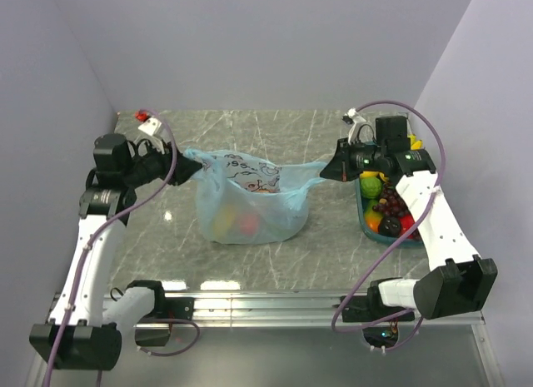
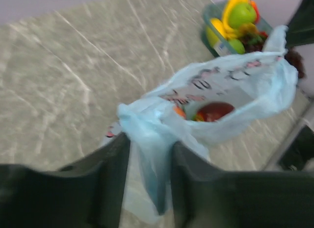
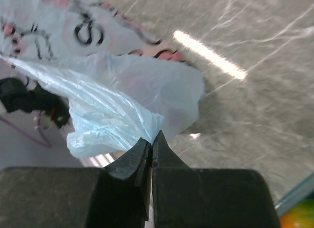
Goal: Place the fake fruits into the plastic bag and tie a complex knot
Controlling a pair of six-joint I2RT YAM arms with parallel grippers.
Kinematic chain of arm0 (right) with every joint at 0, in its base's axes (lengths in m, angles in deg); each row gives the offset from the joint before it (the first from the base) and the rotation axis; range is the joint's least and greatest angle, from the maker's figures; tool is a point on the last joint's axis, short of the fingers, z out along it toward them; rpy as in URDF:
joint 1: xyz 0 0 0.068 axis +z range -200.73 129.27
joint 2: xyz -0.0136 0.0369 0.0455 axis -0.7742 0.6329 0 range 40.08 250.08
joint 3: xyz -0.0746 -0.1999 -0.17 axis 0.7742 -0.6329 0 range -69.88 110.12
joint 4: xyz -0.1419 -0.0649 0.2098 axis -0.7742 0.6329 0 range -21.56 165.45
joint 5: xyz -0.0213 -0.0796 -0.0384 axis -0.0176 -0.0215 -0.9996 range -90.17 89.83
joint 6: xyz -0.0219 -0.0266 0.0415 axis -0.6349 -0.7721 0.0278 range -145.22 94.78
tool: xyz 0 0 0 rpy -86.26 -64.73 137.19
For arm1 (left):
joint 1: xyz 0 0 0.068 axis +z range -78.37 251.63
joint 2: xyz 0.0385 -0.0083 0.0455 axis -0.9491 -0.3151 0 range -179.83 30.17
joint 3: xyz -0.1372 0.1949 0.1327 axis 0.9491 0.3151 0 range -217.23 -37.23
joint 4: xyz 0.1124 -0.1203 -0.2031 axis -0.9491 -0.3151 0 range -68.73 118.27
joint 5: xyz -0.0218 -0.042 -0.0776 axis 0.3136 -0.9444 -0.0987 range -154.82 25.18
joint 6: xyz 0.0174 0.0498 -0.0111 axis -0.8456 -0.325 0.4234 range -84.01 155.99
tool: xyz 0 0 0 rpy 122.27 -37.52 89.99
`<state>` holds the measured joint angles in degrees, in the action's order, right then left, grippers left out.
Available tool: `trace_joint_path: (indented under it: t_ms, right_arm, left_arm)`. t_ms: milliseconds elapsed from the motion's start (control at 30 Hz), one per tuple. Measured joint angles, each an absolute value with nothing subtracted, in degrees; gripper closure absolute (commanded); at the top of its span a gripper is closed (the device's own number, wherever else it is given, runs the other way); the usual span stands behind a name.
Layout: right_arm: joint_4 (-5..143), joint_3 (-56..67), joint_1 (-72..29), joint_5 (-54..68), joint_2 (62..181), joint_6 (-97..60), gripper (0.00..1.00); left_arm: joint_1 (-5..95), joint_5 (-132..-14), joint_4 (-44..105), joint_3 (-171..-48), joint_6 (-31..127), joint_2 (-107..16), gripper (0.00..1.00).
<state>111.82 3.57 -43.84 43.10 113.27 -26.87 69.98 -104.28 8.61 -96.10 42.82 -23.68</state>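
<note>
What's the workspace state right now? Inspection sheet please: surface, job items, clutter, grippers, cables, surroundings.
Surface: grey marbled table, glare patches.
Job's things: blue bag stretched open between both arms, red fruit inside; other fruits in teal tray at right.
Clutter: none.
Grippers: left gripper open, bag handle between its fingers; right gripper shut on the bag's edge.
Cables: purple cable looping along each arm.
Surroundings: plain pale walls; metal rail at near edge.
</note>
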Motion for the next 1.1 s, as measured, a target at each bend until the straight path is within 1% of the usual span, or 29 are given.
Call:
trace_joint_path:
  t_ms: [67, 100, 233, 267, 300, 400, 533, 633, 667, 767, 867, 933, 967, 1100]
  right_arm:
    - [111.9, 3.9, -43.0, 44.4, 113.6, -26.7, 1.0]
    - [112.2, 4.5, -42.9, 45.2, 113.7, -26.7, 1.0]
    - [113.6, 9.5, -42.8, 48.3, 114.9, -26.5, 1.0]
    - [113.8, 11.0, -42.8, 49.2, 115.3, -26.5, 1.0]
    - [113.8, 12.4, -42.8, 50.1, 115.6, -26.5, 1.0]
    - [114.0, 16.2, -42.8, 53.3, 115.9, -26.2, 1.0]
    - [114.0, 17.8, -42.8, 56.5, 115.9, -25.5, 1.0]
    - [115.0, 17.8, -42.8, 58.1, 116.3, -25.3, 0.94]
    - [115.7, 17.8, -42.8, 58.6, 116.4, -25.7, 0.91]
    - [117.9, 17.8, -42.8, 60.0, 116.6, -26.8, 0.89]
    - [118.9, 17.8, -42.8, 61.4, 116.6, -27.3, 0.9]
    - [119.0, 17.8, -42.8, 62.5, 116.6, -27.2, 0.91]
    - [119.0, 17.8, -42.8, 62.9, 116.6, -27.2, 0.95]
    - [119.6, 17.8, -42.8, 64.6, 116.6, -27.2, 0.97]
  left_arm:
    - [70.0, -107.7, 3.1, -99.4, 40.3, -26.4, 0.53]
    - [70.0, -109.0, 0.4, -101.6, 38.8, -27.7, 0.49]
    - [70.1, -112.1, -6.8, -110.6, 34.3, -31.2, 0.45]
    - [70.1, -112.5, -7.2, -112.0, 34.0, -31.0, 0.39]
    - [70.1, -112.8, -7.2, -113.1, 33.8, -30.6, 0.29]
    - [70.1, -113.7, -6.1, -115.5, 34.5, -28.9, 0.14]
    - [69.9, -116.5, -1.2, -117.6, 37.2, -27.6, 0.14]
    - [68.0, -117.1, 0.5, -118.6, 38.1, -28.0, 0.16]
    - [66.0, -117.0, 0.2, -119.7, 37.4, -28.9, 0.17]
    - [56.7, -115.4, -1.4, -123.1, 33.1, -32.5, 0.17]
    - [46.4, -113.0, -3.3, -124.0, 29.0, -35.5, 0.18]
    - [41.3, -111.9, -4.2, -124.0, 27.5, -37.4, 0.19]
    - [38.7, -111.1, -4.2, -123.9, 26.9, -38.7, 0.19]
    - [32.2, -106.8, -3.6, -123.8, 26.1, -43.3, 0.18]
